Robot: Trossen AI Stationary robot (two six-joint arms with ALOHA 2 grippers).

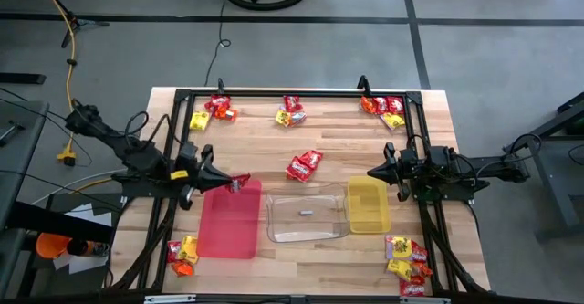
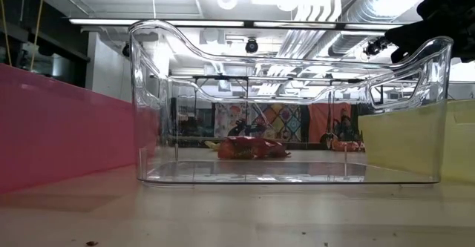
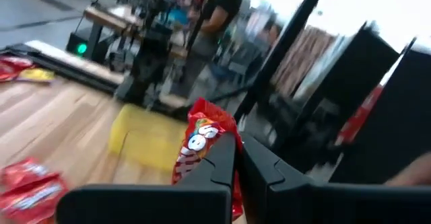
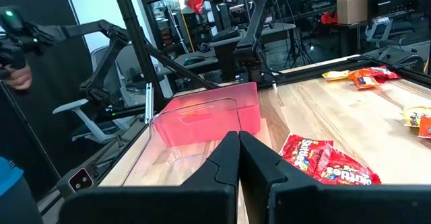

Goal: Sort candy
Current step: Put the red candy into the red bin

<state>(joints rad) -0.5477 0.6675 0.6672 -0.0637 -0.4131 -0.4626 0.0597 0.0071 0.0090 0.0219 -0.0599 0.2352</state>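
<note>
from the overhead view, at the far left of the frame my left gripper (image 1: 228, 183) sits over the upper right corner of the red tray (image 1: 228, 220), pinched tight on a red candy packet (image 1: 239, 183); in its wrist view the same packet (image 3: 199, 142) stands up between the closed fingers. lower left, a small heap of candy (image 1: 182, 255) lies by the table (image 1: 310, 149) edge, and another heap (image 1: 212, 112) sits upper left. moving toward the middle, a third heap (image 1: 291, 110) lies along the top edge, and a red pair of packets (image 1: 304, 165) rests mid-table just above the clear tray (image 1: 307, 214). right of that is the yellow tray (image 1: 368, 204). my right gripper (image 1: 376, 172) hangs just above the yellow tray's top edge, fingers pressed together with nothing between them. further right, one heap (image 1: 383, 108) sits upper right and another (image 1: 408, 263) lower right.
</note>
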